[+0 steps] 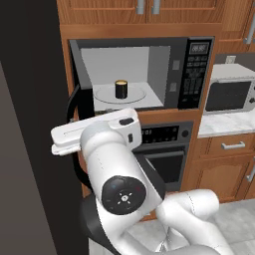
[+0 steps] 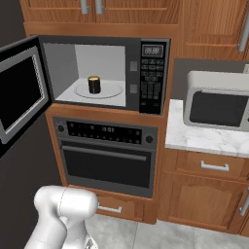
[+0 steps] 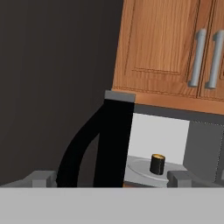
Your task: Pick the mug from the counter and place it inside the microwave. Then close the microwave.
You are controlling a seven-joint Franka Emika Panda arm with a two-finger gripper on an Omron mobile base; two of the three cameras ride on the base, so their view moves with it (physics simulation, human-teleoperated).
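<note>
A black microwave (image 1: 195, 69) sits built into brown wooden cabinets, its door (image 2: 19, 95) swung wide open to the left. Inside, the cavity is light grey with a round turntable (image 2: 113, 89) on its floor. The mug (image 1: 121, 89) stands upright on that turntable, near its middle. It is a small black cylinder with a tan, cream-coloured top; its handle cannot be made out.

In the hand view the mug (image 3: 157, 164) appears again on the turntable (image 3: 139, 167), seen past the door's near edge (image 3: 114, 140) and its curved black handle (image 3: 78, 146), which stand close in front of the camera.

The fingers (image 3: 113, 179) are spread wide apart, one tip at each side of the door edge low in the hand view, and they hold nothing. Whether they touch the door cannot be told.

To the right of the cavity is the keypad (image 2: 151, 78) with a digital display above it. Below the microwave is a black oven (image 2: 107, 160) with a horizontal bar handle. Further right, a smaller light-grey box oven (image 2: 217, 107) stands on the white marble table (image 2: 204, 138), over wooden cupboards with silver handles.
</note>
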